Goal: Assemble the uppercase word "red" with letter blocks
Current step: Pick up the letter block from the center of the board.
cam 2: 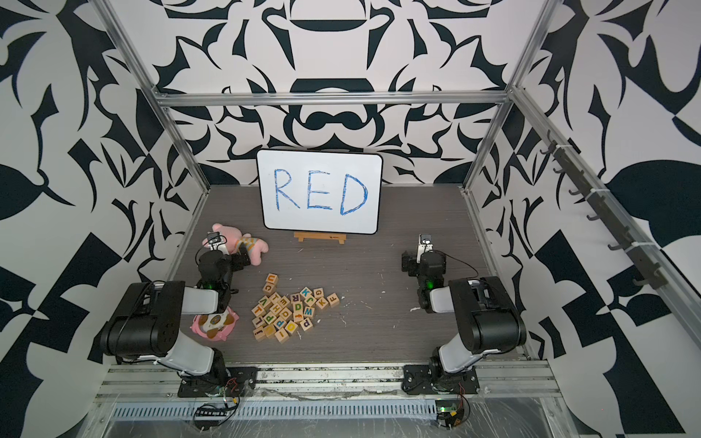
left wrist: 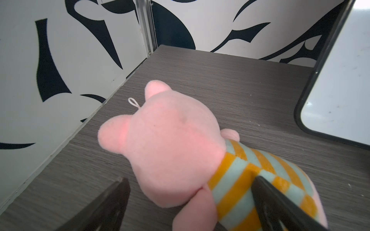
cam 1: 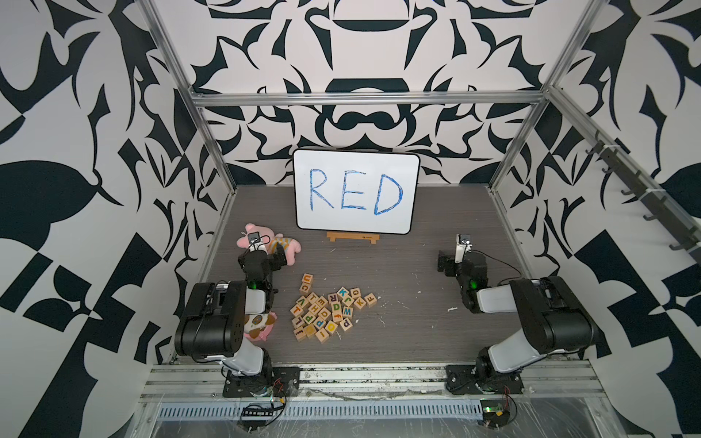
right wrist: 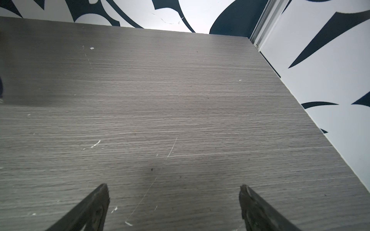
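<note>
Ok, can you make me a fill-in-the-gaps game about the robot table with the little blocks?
1. The white rectangular board at the back says ____ in blue handwriting.
2. The small pale wooden cubes in the heap each show a coloured ____.
3. The open left gripper points at a ____ plush toy in a striped top.
4. The right gripper is ____, holding nothing over the grey wood-grain table.
Missing words: RED, letter, pink, open.
</note>
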Robot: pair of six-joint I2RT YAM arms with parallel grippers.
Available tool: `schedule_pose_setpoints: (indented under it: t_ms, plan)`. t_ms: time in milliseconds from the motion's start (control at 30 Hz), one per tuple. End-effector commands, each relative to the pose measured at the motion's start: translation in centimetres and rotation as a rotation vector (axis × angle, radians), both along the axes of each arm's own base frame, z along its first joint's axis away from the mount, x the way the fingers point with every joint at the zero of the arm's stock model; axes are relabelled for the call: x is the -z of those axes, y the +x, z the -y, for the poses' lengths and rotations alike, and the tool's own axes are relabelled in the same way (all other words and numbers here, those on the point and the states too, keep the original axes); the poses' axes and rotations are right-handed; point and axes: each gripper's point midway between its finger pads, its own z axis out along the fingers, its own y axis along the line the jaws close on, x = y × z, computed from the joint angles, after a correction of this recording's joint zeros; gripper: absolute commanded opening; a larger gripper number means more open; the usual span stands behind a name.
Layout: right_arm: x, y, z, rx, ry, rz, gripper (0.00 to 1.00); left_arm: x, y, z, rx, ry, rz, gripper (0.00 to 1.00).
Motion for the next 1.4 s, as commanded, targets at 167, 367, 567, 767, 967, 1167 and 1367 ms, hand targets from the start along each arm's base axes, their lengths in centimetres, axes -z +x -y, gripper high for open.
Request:
schedule_pose_setpoints:
  t_ms: [167, 367, 567, 767, 967, 1167, 1367]
  plan:
    - [-7.0, -1.2, 2.8, 0.222, 0.083, 0.056, 1.0, -7.0, -1.2, -0.5, -0.053, -0.062, 0.004, 1.0]
    - [-8.0, -3.8, 3.0, 0.318, 0.5, -0.048, 1.0, -10.6, -5.6, -1.4, -0.256, -0.488, 0.124, 1.0]
    - [-9.6, -6.3, 4.7, 0.405, 0.646, -0.048, 0.95, -11.2, -9.0, -0.2, -0.261, -0.695, 0.113, 0.99]
    - [-11.9, -7.8, 2.4, 0.294, 0.704, -0.08, 0.89, -10.8, -11.3, 3.3, -0.138, -0.767, -0.093, 1.0]
    - [-14.3, -8.5, -1.1, 0.104, 0.788, -0.105, 0.83, -10.6, -12.4, 7.2, 0.016, -0.842, -0.294, 0.95]
    - [-15.6, -9.6, -2.9, 0.023, 0.797, -0.163, 0.83, -10.7, -12.8, 11.4, 0.135, -0.888, -0.425, 0.97]
    - [-16.6, -10.5, -6.2, -0.087, 0.764, -0.202, 0.82, -9.9, -13.6, 15.6, 0.159, -0.802, -0.515, 0.97]
